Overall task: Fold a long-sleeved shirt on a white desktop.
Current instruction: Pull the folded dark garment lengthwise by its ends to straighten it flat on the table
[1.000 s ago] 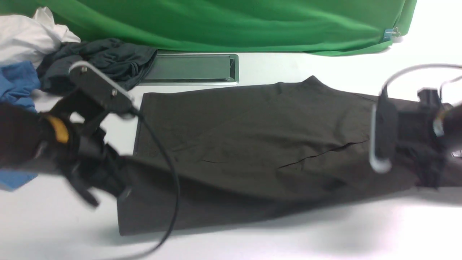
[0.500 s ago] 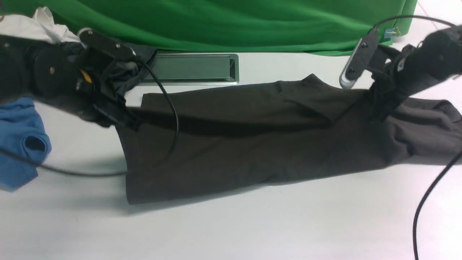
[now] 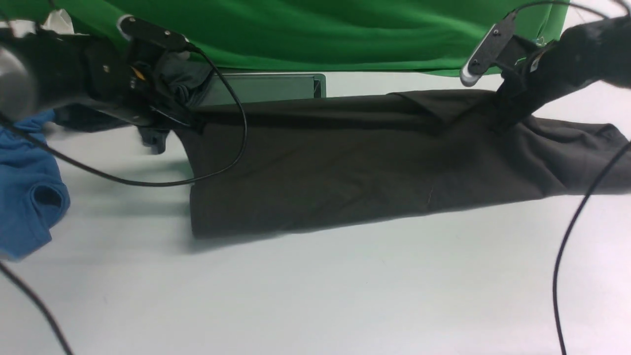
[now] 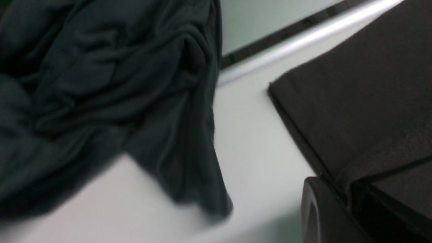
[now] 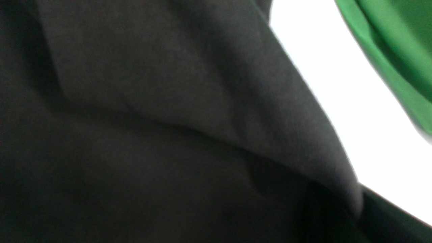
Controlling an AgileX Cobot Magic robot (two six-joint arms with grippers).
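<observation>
The long-sleeved shirt (image 3: 345, 162), dark brownish-black, lies across the white desktop (image 3: 315, 296) as a long band, its raised edge carried over toward the far side. My left gripper (image 3: 190, 123) is shut on the shirt's left edge; the left wrist view shows the cloth edge (image 4: 347, 175) pinched against a finger (image 4: 317, 209). My right gripper (image 3: 503, 121) is shut on the shirt's far edge on the right. Dark shirt cloth (image 5: 168, 118) fills the right wrist view and hides the jaws. No chest print or neck label shows.
A dark slate-grey garment (image 3: 180, 81) is heaped at the back left, also hanging in the left wrist view (image 4: 118, 101). A blue garment (image 3: 27, 192) lies at the left edge. A metal cable hatch (image 3: 266, 88) and green backdrop (image 3: 320, 29) stand behind. Black cables (image 3: 572, 236) trail over the table.
Both grippers have carried the shirt's near edge up and away toward the backdrop, folding it over the far half. The shirt's near edge has drawn back from me.
</observation>
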